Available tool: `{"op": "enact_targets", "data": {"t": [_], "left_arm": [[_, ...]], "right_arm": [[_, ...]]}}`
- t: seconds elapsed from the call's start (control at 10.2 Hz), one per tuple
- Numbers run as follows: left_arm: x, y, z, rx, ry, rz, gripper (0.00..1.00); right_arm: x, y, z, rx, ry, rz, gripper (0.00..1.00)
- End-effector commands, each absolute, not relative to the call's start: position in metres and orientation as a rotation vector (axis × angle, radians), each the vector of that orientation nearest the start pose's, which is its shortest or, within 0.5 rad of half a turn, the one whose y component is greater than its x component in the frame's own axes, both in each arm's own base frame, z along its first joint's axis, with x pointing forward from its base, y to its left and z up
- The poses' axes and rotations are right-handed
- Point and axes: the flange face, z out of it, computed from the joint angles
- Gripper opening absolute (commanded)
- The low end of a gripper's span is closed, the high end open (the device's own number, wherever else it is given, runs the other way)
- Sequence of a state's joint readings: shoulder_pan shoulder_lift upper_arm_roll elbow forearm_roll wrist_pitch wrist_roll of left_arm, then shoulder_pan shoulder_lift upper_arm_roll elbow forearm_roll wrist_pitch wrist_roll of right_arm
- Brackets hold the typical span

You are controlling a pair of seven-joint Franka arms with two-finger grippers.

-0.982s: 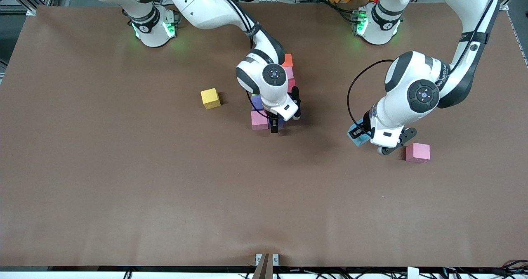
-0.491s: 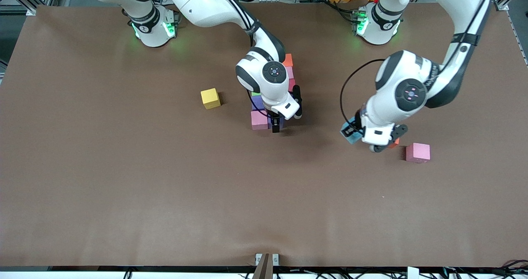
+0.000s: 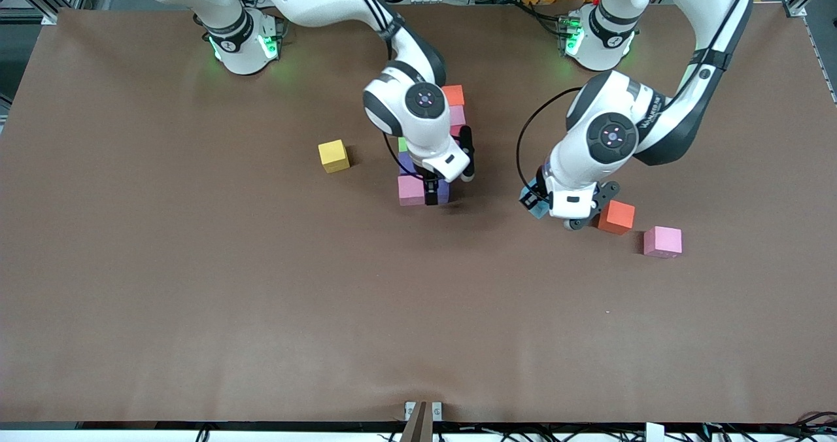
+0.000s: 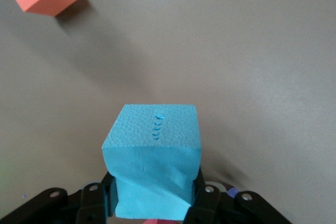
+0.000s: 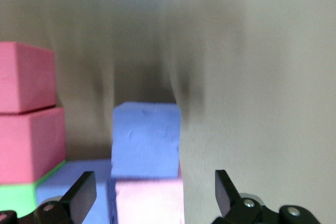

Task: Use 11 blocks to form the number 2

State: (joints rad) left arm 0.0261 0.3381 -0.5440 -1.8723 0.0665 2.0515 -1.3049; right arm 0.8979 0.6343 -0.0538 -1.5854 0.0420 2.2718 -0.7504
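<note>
Number 2 (image 3: 431,148) partly built mid-desk, under right arm; orange, pink, green, purple cubes visible there; right claw (image 3: 431,197) spread wide, empty, over its near row; left claw (image 3: 546,201) clamped on blue block (image 4: 152,158); yellow block (image 3: 333,155), orange block (image 3: 614,217), pink block (image 3: 662,242) loose; desk (image 3: 196,298) roomy, edges distant.

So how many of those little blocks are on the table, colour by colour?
yellow block: 1
green block: 1
blue block: 1
red blocks: 2, half hidden under an arm
orange blocks: 2
purple blocks: 2
pink blocks: 3
Total: 12 in view
</note>
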Motion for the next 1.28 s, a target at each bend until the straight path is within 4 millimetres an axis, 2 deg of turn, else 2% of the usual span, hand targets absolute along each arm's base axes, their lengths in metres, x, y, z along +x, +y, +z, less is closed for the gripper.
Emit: {"op": "enact_targets", "data": {"t": [0.0, 0.1, 0.2, 0.29, 0.39, 0.49, 0.79, 0.88, 1.08, 1.18], "left_arm": [[0.536, -0.296, 0.346, -2.806, -1.351, 0.255, 0.13], [0.534, -0.299, 0.344, -2.763, -1.432, 0.253, 0.13], [0.533, -0.304, 0.342, -2.706, -1.534, 0.254, 0.14], [0.533, -0.308, 0.337, -2.6, -1.712, 0.253, 0.15], [0.528, -0.324, 0.328, -2.518, -1.846, 0.245, 0.15], [0.528, -0.33, 0.322, -2.466, -1.929, 0.245, 0.15], [0.532, -0.332, 0.324, -2.249, -2.217, 0.234, 0.14], [0.527, -0.334, 0.319, -2.156, -2.302, 0.234, 0.14], [0.513, -0.35, 0.309, -2.052, -2.407, 0.216, 0.14], [0.507, -0.354, 0.303, -2.013, -2.45, 0.192, 0.14]], "right_arm": [[0.454, 0.467, 0.321, 2.282, 2.177, 0.075, 1.0], [0.458, 0.439, 0.34, 2.339, 2.12, 0.09, 1.0], [0.467, 0.4, 0.362, 2.455, 1.99, 0.114, 1.0], [0.479, 0.367, 0.383, 2.549, 1.87, 0.126, 1.0], [0.489, 0.34, 0.402, 2.623, 1.77, 0.086, 1.0], [0.504, 0.307, 0.42, 2.732, 1.6, 0.095, 1.0], [0.557, 0.238, 0.458, 2.965, 1.097, 0.184, 1.0], [0.572, 0.22, 0.471, 3.015, 0.94, 0.222, 1.0], [0.597, 0.181, 0.482, 3.081, 0.674, 0.254, 1.0], [0.609, 0.169, 0.489, 3.103, 0.553, 0.25, 1.0]]}}
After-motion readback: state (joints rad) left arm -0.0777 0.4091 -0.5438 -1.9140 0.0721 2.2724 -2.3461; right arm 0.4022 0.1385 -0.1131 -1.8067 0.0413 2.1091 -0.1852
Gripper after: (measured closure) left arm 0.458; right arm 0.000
